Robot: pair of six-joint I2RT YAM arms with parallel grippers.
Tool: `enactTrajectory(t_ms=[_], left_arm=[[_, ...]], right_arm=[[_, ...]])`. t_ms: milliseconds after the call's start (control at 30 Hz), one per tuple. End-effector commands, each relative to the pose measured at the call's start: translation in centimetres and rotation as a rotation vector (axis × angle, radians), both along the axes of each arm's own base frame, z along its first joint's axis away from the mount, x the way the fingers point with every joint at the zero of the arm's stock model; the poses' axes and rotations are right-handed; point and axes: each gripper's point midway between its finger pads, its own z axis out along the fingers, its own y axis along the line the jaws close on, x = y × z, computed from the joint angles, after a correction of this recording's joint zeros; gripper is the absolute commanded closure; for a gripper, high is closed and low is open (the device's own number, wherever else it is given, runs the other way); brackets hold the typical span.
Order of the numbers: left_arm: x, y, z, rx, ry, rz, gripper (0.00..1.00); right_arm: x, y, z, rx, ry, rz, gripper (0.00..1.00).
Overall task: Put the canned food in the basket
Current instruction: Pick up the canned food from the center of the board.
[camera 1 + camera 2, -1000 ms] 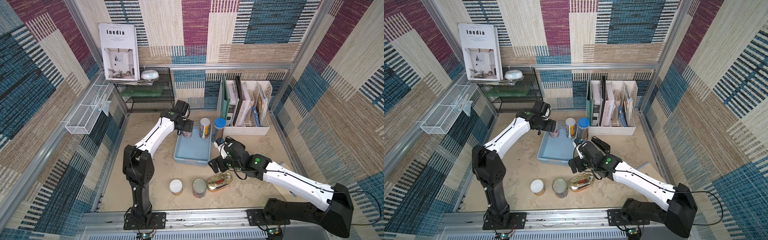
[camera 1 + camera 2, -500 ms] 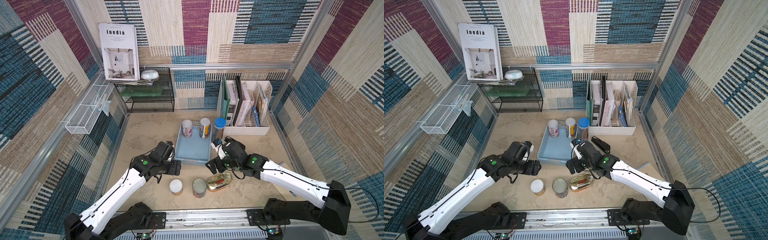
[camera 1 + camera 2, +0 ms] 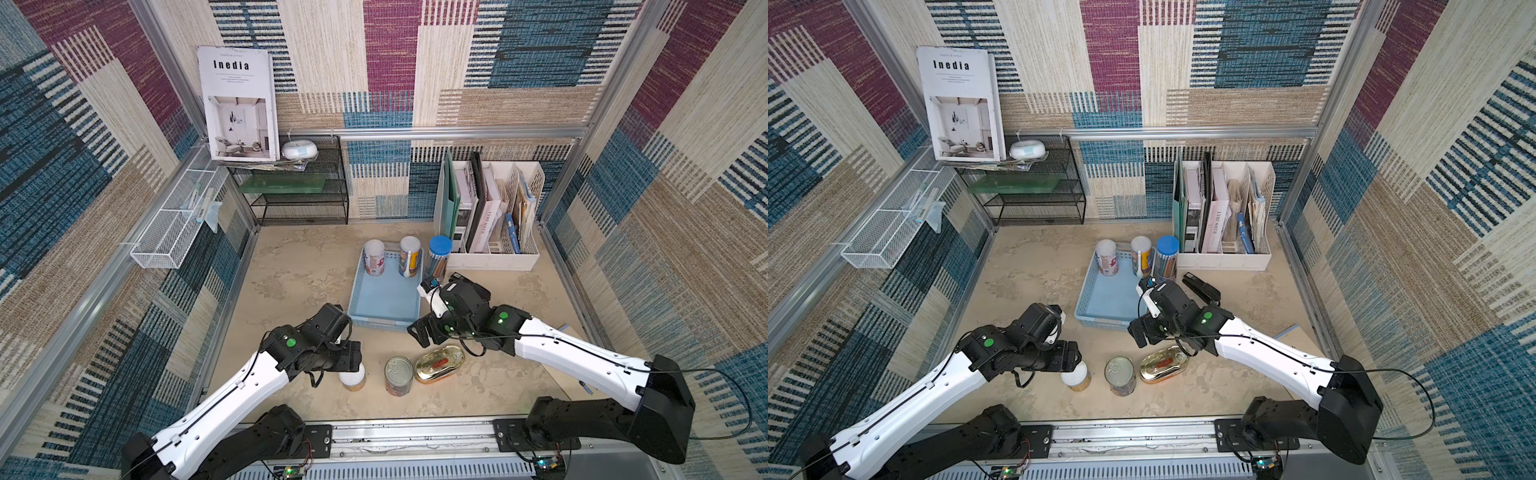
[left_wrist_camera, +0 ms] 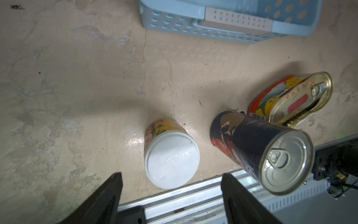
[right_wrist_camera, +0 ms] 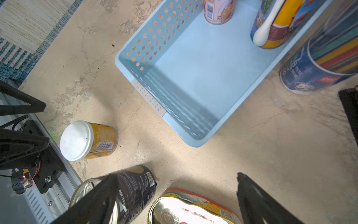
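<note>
Left claw (image 4: 171, 175) moved nearer, short yellow can (image 4: 172, 159) centred beneath spread jaws

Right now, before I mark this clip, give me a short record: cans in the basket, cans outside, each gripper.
In basket: pink can, orange-yellow can, both upright at its far end
On table: short yellow can, silver pull-tab tin, oval gold tin
Left gripper: open, over the short yellow can, not gripping
Right gripper: open, by the oval gold tin, empty
</note>
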Motion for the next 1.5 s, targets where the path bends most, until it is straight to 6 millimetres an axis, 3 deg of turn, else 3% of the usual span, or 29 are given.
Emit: enactTrajectory(t_ms=[0,400,900,1100,1467], left_arm=[[0.1,0.2,-0.8,0.024,0.012,0.036,0.16],[-1.6,-0.5,-4.9,0.068,0.079,0.036,0.16],[-2.9,-0.9,-5.6,0.058,0.093,0.006,0.11],[-2.4,-1.0,-6.5,0.098,0.096,-0.003,0.11],[-1.0,-1.0,-8.4,0.217,0.104,-0.041,0.31]], right_arm=[[0.1,0.2,0.0,0.003,-0.008,0.011,0.01],[0.2,0.5,-0.5,-0.01,-0.002,0.02,0.01],[0.1,0.6,-1.0,-0.019,0.01,0.028,0.01],[0.1,0.7,-1.2,-0.022,0.014,0.032,0.01],[-0.1,0.4,-1.9,-0.036,0.023,0.028,0.01]])
